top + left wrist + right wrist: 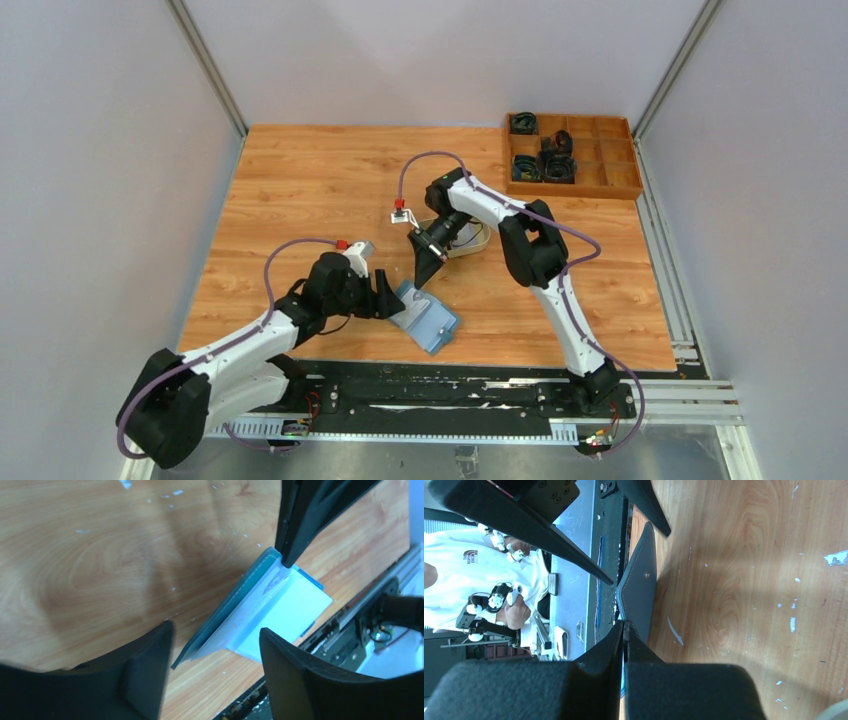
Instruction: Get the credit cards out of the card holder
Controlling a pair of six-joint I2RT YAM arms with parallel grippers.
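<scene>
Wood-grain worktop [320, 180] lies under both my arms, with pale walls on three sides. My right gripper [624, 625] is pressed fully closed, its tips nipping the corner of the card holder [641, 580]. It has the dark teal flap, which stands tilted up off the wood and carries a small metal stud [647, 573]. Whether a card edge is nipped in with the flap, I cannot tell from this angle.

My left gripper [216, 630] is spread wide and grips nothing. The near end of the holder sits in the gap between its fingers, with one corner just beside the left finger [155, 655]. From that wrist I see the pale blue-grey inside of the holder, and what looks like a whitish card [300, 605] lying in the lower half, its far edge sticking out past the teal cover. I can read no print on it.

Further out, a beige tray [478, 240] lies on the wood behind my right arm. A wooden compartment box [575, 190] sits at the far right corner, black items [545, 165] in several cells. Beyond the near edge is a person in a white shirt [454, 595]; the small chest logo [471, 556] reads "The North Face".
</scene>
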